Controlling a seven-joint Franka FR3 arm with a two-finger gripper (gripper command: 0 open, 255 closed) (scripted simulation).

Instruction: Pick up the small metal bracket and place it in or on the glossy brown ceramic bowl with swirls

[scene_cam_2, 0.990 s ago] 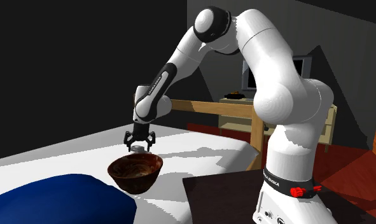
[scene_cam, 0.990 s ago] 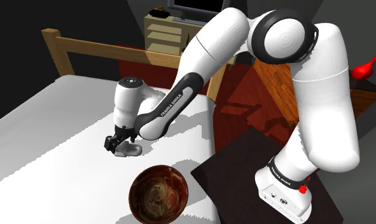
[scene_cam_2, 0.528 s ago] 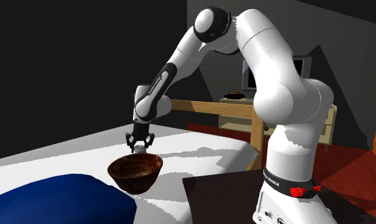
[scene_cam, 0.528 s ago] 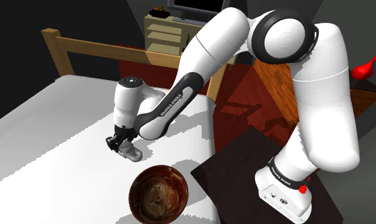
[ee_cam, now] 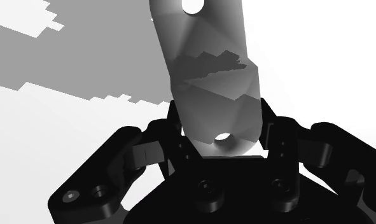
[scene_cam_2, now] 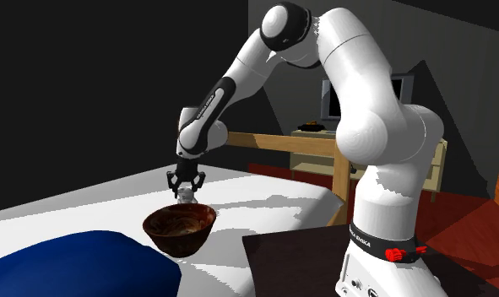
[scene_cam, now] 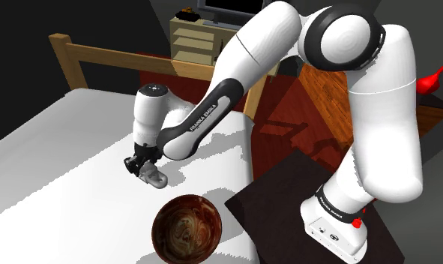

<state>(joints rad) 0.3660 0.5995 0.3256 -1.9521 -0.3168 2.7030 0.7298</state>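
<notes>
A small grey metal bracket with holes at its ends is clasped between my black fingers. My gripper is shut on the bracket, which hangs just above the white bed. The glossy brown bowl with swirls stands on the bed near its front edge, a short way from the gripper toward the stand. In the second exterior view the gripper holds the bracket just above and behind the bowl.
A wooden bed rail borders the far side of the bed. A blue cover lies beside the bowl. My dark stand adjoins the bed. A shelf with a monitor stands behind.
The fingers went from open around the bracket to shut on it. The hand then rose a little, lifting the bracket off the bed.
</notes>
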